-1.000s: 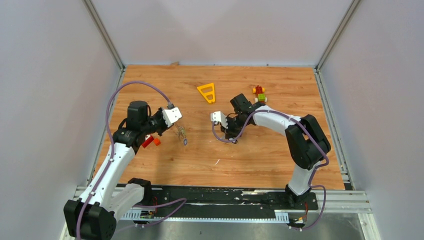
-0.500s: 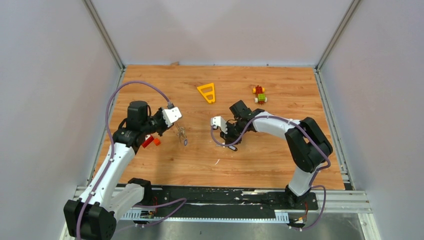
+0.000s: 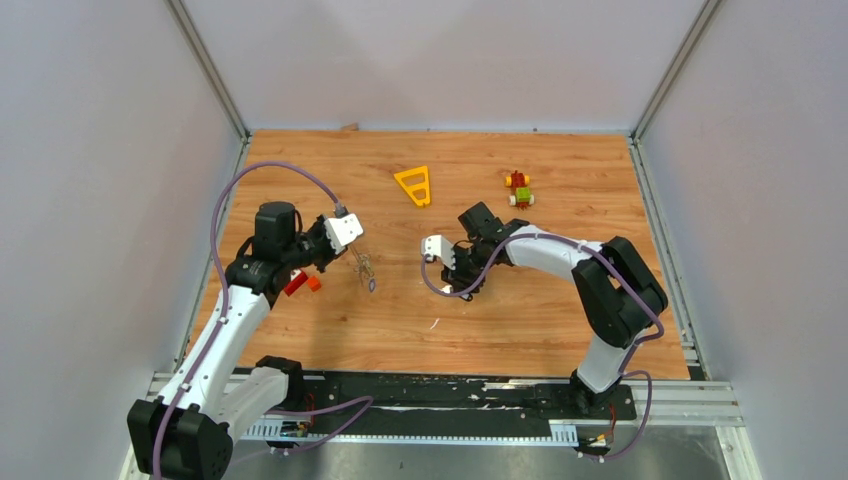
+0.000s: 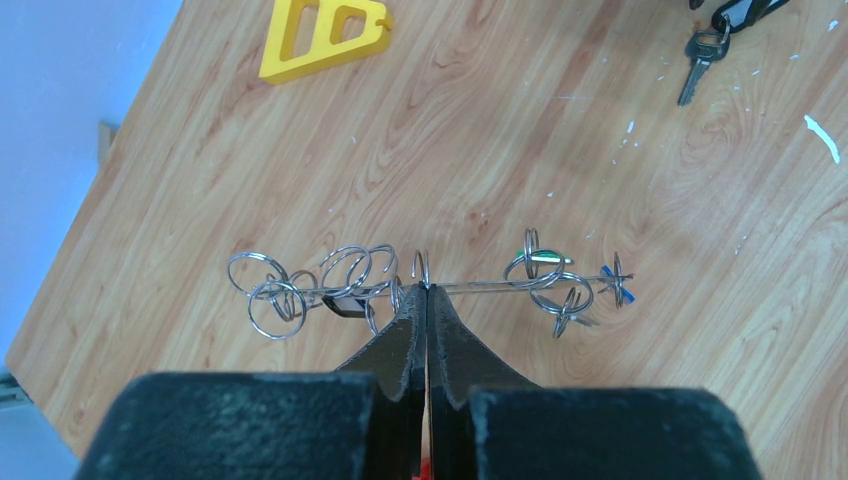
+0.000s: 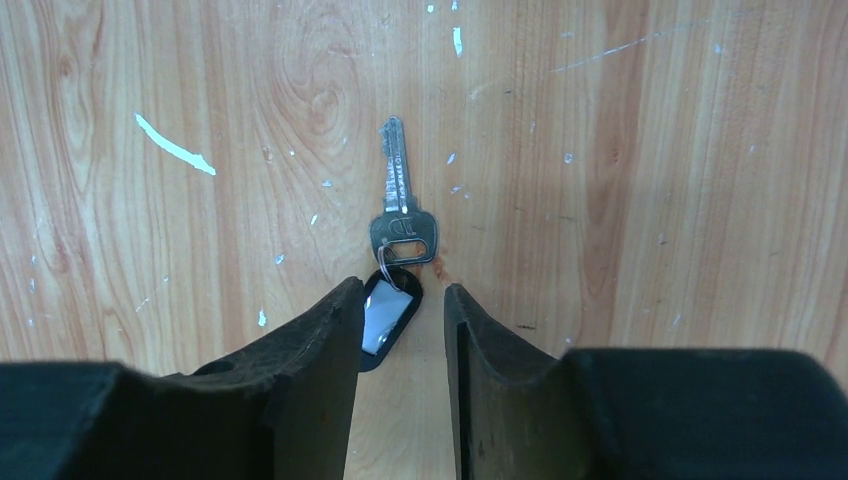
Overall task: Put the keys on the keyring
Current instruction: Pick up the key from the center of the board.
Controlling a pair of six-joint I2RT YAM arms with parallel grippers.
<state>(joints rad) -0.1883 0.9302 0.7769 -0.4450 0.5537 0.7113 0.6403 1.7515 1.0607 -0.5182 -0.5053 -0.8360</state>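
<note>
Pinches the large silver-grey wire keyring (image 4: pixel 490 285), strung with small green and blue pieces (image 4: pixel 545 259), in the tightly closed left gripper (image 4: pixel 427 290), near-left of the yellow plastic triangle frame (image 3: pixel 414 185). Straddles, with the right gripper (image 5: pixel 403 300) parted, the black tag (image 5: pixel 385 315) of a loose silver key (image 5: pixel 398 190) lying flat, near-right of that triangle.

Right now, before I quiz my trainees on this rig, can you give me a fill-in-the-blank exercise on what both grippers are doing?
The left gripper holds the keyring with its jaws ___.
The loose key lying on the table just ahead of the right gripper carries a ___ tag.
The right gripper's jaws stand ___.
The triangle frame is ___.
Missing words: shut, black, open, yellow.
</note>
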